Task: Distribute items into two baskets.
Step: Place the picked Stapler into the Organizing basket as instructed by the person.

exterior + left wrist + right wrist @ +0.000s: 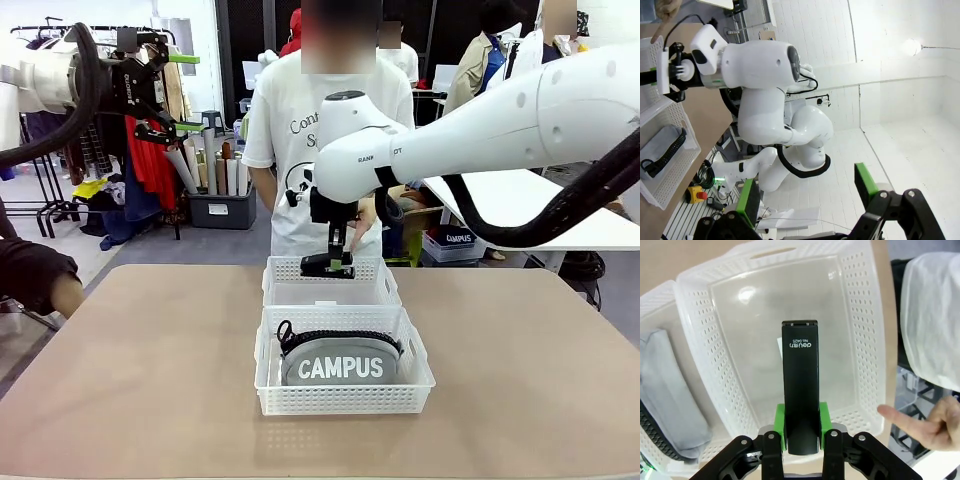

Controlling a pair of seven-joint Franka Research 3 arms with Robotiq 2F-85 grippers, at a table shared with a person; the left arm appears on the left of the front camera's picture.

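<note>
Nearest the robot's edge of the brown worktop (120,380), the near white perforated plastic basket (343,400) holds the grey fabric "CAMPUS" zip pouch (340,363), standing zip up with its long axis across the basket; it looks soft and light, best taken by its middle. Behind it, touching, sits the far matching basket (332,290), its clear bottom bare but for a small white item. Above that basket the right tool (801,432) pinches the black desk stapler (800,390) at one end, its long axis running from the fingers toward the basket's left wall. The stapler looks rigid, smooth and fairly heavy, so it could slip. The left tool (170,92) hangs spread, high over the worktop's left side. A person's hand (930,422) points beside the far basket.
</note>
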